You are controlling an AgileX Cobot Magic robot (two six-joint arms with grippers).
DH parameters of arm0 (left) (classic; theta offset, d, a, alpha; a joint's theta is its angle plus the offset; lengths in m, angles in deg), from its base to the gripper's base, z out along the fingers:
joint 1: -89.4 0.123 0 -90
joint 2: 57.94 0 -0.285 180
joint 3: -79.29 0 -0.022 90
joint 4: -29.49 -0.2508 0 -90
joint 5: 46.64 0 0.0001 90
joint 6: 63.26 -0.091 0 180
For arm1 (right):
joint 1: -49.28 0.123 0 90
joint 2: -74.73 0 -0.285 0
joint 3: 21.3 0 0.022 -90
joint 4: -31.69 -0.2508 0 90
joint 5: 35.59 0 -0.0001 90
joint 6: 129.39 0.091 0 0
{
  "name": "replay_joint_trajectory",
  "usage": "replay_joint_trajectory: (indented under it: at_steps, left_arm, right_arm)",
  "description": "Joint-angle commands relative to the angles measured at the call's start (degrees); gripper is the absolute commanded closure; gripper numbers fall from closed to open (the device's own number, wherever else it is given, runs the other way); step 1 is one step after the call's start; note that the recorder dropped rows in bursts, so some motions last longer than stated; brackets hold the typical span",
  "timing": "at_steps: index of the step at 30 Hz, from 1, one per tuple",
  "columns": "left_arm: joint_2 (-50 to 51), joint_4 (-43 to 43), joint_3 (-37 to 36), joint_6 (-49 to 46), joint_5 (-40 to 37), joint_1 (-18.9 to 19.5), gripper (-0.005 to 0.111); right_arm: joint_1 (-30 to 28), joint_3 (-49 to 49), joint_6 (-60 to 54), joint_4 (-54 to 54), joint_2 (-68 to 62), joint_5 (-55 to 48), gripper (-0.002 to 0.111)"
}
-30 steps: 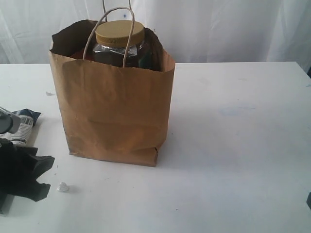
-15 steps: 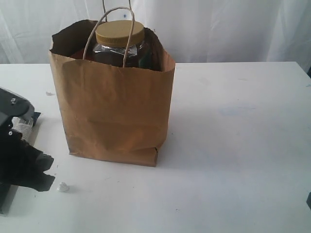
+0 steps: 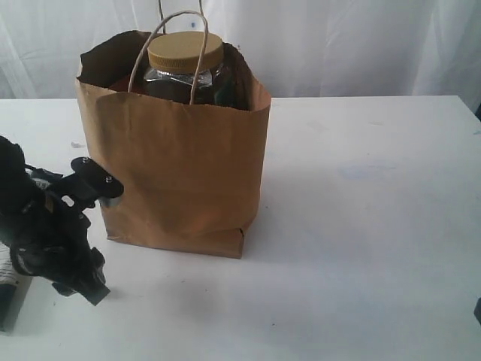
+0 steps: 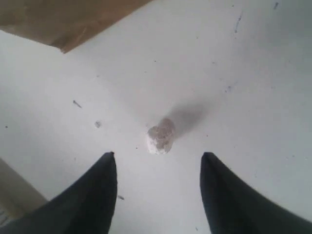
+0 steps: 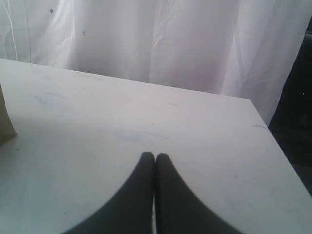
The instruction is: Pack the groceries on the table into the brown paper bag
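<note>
The brown paper bag (image 3: 176, 169) stands upright on the white table (image 3: 361, 226), with the gold-lidded nut jar (image 3: 185, 53) showing inside its open top. In the left wrist view a small white lump (image 4: 161, 136) lies on the table just ahead of my left gripper (image 4: 158, 156), which is open with a finger on either side of it and apart from it. A corner of the bag (image 4: 73, 19) lies beyond the lump. In the exterior view my left arm (image 3: 49, 233) hides the lump. My right gripper (image 5: 155, 157) is shut on nothing above bare table.
A white curtain (image 3: 338, 45) hangs behind the table. The table's far right corner (image 5: 251, 105) shows in the right wrist view, with a dark gap beyond it. A grey edge (image 3: 9, 312) sits at the lower left under my left arm.
My left arm has swung right and down over the white lump near the bag's front corner, and now hides the lump and part of the blue-white packet. The bag and right gripper have not moved.
</note>
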Motion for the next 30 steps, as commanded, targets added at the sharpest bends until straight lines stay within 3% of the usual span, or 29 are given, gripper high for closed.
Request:
replay_joint_trajectory:
  at_steps: [1, 20, 26, 30]
  left_arm:
    - [3.11, 0.10, 0.36, -0.18, 3.53, -0.02, 0.051]
    - [7.66, -1.53, -0.10, -0.42, 4.77, -0.02, 0.053]
    - [7.66, -2.35, -0.10, -0.42, 2.66, -0.02, 0.106]
    - [7.66, -4.16, -0.10, -0.42, 2.02, -0.02, 0.107]
  right_arm:
    - [0.11, -0.13, 0.03, -0.16, -0.22, 0.32, 0.108]
    - [0.11, -0.13, 1.35, -0.30, -0.22, 0.32, 0.108]
    - [0.11, -0.13, 1.35, -0.19, -0.22, 0.32, 0.108]
    - [0.11, -0.13, 1.35, -0.29, -0.22, 0.32, 0.108]
